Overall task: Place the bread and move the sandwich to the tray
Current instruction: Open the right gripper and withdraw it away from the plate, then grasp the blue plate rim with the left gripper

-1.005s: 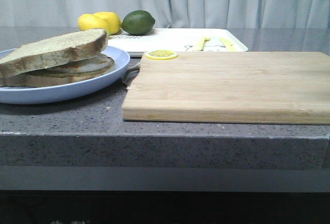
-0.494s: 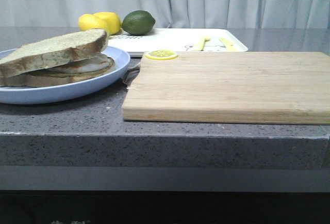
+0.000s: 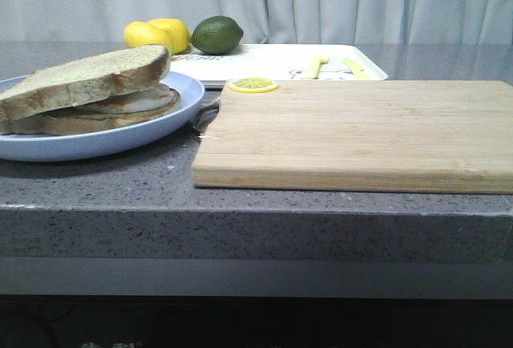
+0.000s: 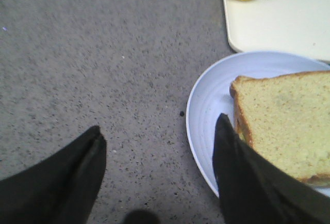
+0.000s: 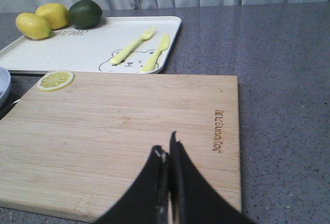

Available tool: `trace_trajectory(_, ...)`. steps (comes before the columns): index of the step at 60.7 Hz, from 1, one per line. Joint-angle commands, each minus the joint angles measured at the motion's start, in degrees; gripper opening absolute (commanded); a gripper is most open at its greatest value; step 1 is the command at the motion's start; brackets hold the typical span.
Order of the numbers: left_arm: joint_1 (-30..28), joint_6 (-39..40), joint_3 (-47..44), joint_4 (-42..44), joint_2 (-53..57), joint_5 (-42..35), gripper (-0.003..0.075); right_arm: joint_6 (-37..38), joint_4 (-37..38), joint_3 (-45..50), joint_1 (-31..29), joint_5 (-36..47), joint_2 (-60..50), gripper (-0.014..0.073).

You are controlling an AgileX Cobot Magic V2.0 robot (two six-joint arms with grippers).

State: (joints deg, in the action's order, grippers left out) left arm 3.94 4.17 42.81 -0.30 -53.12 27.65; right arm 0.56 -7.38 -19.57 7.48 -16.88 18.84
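The sandwich (image 3: 88,95) lies on a round light-blue plate (image 3: 120,141) at the table's left. Its top slice is the bread (image 4: 289,126), pale greenish-tan with a brown crust, over a white egg layer and a lower slice. My left gripper (image 4: 160,126) is open and straddles the plate's rim (image 4: 206,105), one finger over the bare counter and the other over the plate beside the bread. It holds nothing. The white tray (image 5: 77,48) with yellow cutlery (image 5: 139,51) sits at the back. My right gripper (image 5: 167,149) hangs shut and empty over the wooden board (image 5: 118,126). Neither gripper shows in the front view.
The thick wooden board (image 3: 361,131) fills the table's front right, with a lemon slice (image 3: 253,85) on its far left corner. Two lemons (image 3: 156,34) and a lime (image 3: 216,34) rest at the tray's (image 3: 264,59) far left end. A curtain hangs behind.
Everything in the front view sits a few pixels further right than before; nothing on the table has been moved.
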Motion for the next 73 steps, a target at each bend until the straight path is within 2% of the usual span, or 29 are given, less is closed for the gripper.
trace_trajectory(1,1.52,0.46,6.23,-0.51,-7.59,0.6,0.0439,-0.02,0.04,-1.49,-0.3,5.13,0.37,-0.006)
trace_trajectory(9,1.94,0.46,11.67,-0.51,-16.46,3.67,0.0439,-0.02,0.04,-1.49,-0.3,4.99,0.37,-0.006)
trace_trajectory(20,1.94,0.46,14.27,-1.5,-24.09,4.07,0.0439,-0.02,0.04,-1.49,-0.3,4.99,0.37,-0.006)
trace_trajectory(50,3.12,0.46,14.27,-3.24,-29.97,3.5,0.0427,-0.02,0.04,-1.49,-0.3,4.99,0.37,-0.006)
trace_trajectory(54,3.12,0.46,14.27,-3.24,-29.97,3.5,0.0358,-0.02,0.04,-1.49,-0.3,4.99,0.37,-0.006)
trace_trajectory(65,3.12,0.37,14.27,-3.24,-29.97,3.5,-0.0015,-0.02,0.04,-1.49,-0.3,4.99,0.37,-0.006)
trace_trajectory(73,3.12,0.37,14.65,-3.24,-29.97,3.65,-0.002,-0.02,0.04,-1.49,-0.3,4.87,0.37,-0.006)
